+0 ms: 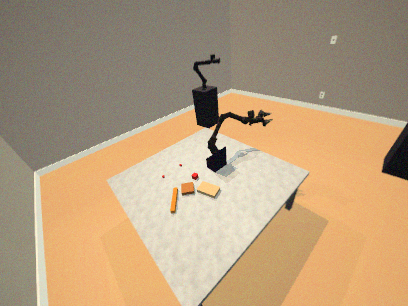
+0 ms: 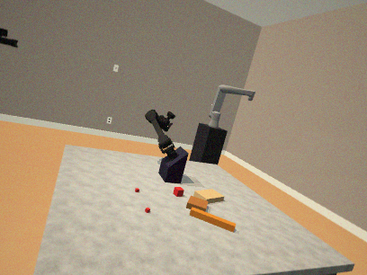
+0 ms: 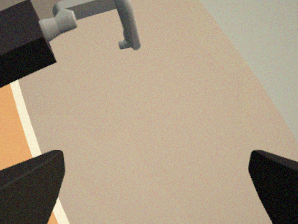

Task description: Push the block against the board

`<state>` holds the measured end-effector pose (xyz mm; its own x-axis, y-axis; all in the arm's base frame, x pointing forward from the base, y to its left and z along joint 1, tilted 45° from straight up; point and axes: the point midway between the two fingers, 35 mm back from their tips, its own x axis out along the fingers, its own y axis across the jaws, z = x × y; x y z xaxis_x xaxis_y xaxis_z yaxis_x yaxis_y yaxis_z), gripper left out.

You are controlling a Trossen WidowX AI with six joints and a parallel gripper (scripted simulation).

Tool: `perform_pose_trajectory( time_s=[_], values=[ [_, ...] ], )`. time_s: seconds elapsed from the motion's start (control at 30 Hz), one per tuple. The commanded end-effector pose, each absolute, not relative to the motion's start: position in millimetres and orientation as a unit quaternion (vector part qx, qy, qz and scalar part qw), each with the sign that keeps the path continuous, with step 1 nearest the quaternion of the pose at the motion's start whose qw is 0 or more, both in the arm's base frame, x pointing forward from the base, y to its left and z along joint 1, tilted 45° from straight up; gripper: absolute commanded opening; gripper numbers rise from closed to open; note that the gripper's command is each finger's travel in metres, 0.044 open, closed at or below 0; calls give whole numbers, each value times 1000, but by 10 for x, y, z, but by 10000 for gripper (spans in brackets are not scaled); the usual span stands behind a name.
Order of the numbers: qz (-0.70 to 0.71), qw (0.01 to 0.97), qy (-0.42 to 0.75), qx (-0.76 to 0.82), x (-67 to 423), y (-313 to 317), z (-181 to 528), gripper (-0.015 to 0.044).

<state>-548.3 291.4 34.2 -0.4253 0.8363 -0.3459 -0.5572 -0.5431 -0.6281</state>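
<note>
The long orange board [image 1: 174, 199] [image 2: 212, 219] lies flat on the grey table [image 1: 225, 240] [image 2: 108, 238]. The small brown-orange square block [image 1: 187, 188] [image 2: 197, 203] lies flat close by the board's end nearest the arm's base; I cannot tell whether they touch. My gripper [image 1: 265, 119] [image 2: 170, 116] [image 3: 158, 161] is open and empty. It is raised high above the arm's base, far from both parts, and points away from the table at the wall. The wrist view shows neither the block nor the board.
A flat tan slab [image 1: 208, 189] [image 2: 209, 195] lies right beside the square block. A red cube [image 1: 195, 176] [image 2: 178, 191] and two small red dots [image 1: 163, 176] [image 2: 147, 209] lie nearby. A black box with a jointed arm on it [image 1: 205, 105] [image 2: 208, 143] stands behind the table.
</note>
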Motion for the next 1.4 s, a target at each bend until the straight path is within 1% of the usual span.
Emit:
perform_pose_trajectory(
  time_s=[0.0, 0.07, 0.13, 0.33, 0.47, 0.7, 0.9, 1.1, 1.37],
  values=[
    [816, 427, -215, -324, -5483, 2914, 342, 374],
    [815, 428, -215, -326, -5464, 2940, 339, 321],
    [803, 441, -211, -340, -5313, 3139, 309, 269],
    [755, 487, -191, -396, -4623, 3868, 193, 111],
    [716, 517, -171, -436, -4036, 4319, 112, 6],
    [644, 562, -125, -504, -2896, 4899, -21, 0],
    [580, 588, -74, -558, -1846, 5148, -133, 0],
    [523, 608, -8, -597, -845, 5164, -270, 0],
    [448, 629, 89, -629, 360, 4900, -445, 0]
  ],
)
